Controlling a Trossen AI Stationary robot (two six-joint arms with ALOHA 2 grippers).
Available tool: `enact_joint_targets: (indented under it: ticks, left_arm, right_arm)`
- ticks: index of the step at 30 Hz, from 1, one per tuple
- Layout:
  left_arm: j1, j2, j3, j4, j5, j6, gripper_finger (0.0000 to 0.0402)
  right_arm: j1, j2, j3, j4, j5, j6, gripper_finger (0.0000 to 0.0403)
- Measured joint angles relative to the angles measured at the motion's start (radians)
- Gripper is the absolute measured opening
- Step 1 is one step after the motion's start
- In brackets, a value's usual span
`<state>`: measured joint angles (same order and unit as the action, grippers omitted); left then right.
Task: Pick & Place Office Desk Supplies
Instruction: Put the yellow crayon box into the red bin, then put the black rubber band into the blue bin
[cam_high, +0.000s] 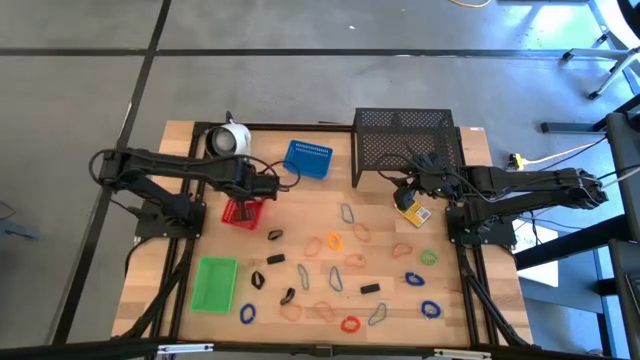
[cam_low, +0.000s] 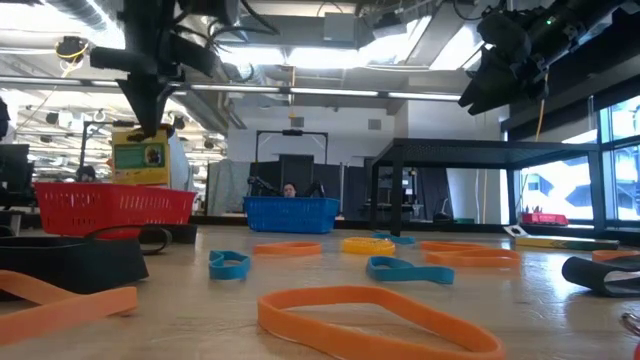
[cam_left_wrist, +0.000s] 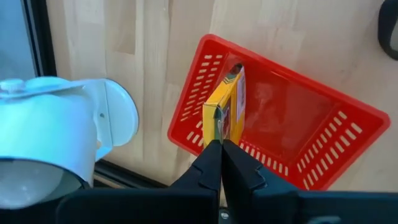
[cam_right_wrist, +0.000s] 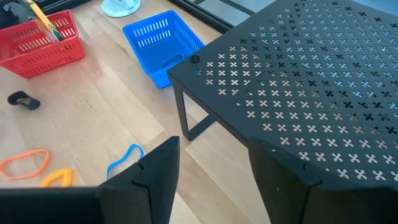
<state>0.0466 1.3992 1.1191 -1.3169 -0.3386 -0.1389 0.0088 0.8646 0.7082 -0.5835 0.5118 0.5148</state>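
Left gripper (cam_left_wrist: 221, 149) is over the red tray (cam_left_wrist: 323, 115), fingers clamped on the top edge of a small yellow box (cam_left_wrist: 227, 109). The box hangs straight out from the fingertips, its far end down inside the tray near one wall; whether it touches the tray floor can't be told. In the low view the same box (cam_low: 140, 155) sits just under the fingers and just above the red tray (cam_low: 115, 208) rim. The white cup (cam_left_wrist: 56, 140) lies just beside these fingers, outside the tray.

Right gripper (cam_right_wrist: 211, 180) has fingers apart, nothing between them. It hovers at the corner of the black mesh rack (cam_right_wrist: 298, 87), with bare table below the gap. A blue band (cam_right_wrist: 124, 158) lies on the wood just off one fingertip, an orange band (cam_right_wrist: 25, 163) farther out to the same side. The blue tray (cam_right_wrist: 163, 43) sits ahead of the fingers, beside the rack leg.

High view: a second yellow box (cam_high: 413, 211) lies on the table right at the right gripper (cam_high: 408, 185). The green tray (cam_high: 214, 283) sits well apart from both grippers at the near left. Coloured bands, grey-blue rubber bands (cam_high: 347, 213) and black clips (cam_high: 275, 259) are scattered over the table (cam_high: 300, 200) between the arms, none touching any fingers.
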Motion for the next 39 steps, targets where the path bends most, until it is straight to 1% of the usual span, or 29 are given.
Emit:
enact_joint_targets:
  ticks: [7, 15, 18, 21, 25, 36, 39]
  left_arm:
    - [0.000, 0.040, 0.000, 0.012, -0.004, 0.022, 0.0011]
    - [0.000, 0.057, 0.000, 0.011, 0.001, 0.022, 0.0041]
    - [0.000, 0.057, 0.000, 0.011, 0.050, 0.020, 0.0054]
    - [0.000, 0.057, 0.000, 0.011, 0.122, 0.019, 0.0066]
    - [-0.001, 0.057, 0.000, 0.009, 0.197, -0.014, 0.0078]
    - [-0.064, 0.056, 0.007, 0.011, 0.282, -0.109, 0.0108]
    - [-0.099, 0.055, 0.021, 0.065, 0.288, -0.096, 0.0109]
  right_arm:
    - [0.000, 0.000, 0.000, 0.000, -0.005, 0.001, 0.0194]
    - [0.000, 0.000, 0.000, 0.000, -0.013, 0.024, 0.0194]
    - [0.000, 0.000, 0.000, 0.000, -0.014, 0.024, 0.0194]
    - [0.000, 0.000, 0.000, 0.000, -0.015, 0.025, 0.0194]
    - [0.000, 0.000, 0.000, 0.000, -0.014, 0.025, 0.0194]
    - [0.000, 0.000, 0.000, 0.000, -0.015, 0.027, 0.0194]
    - [0.000, 0.000, 0.000, 0.000, -0.015, 0.027, 0.0194]
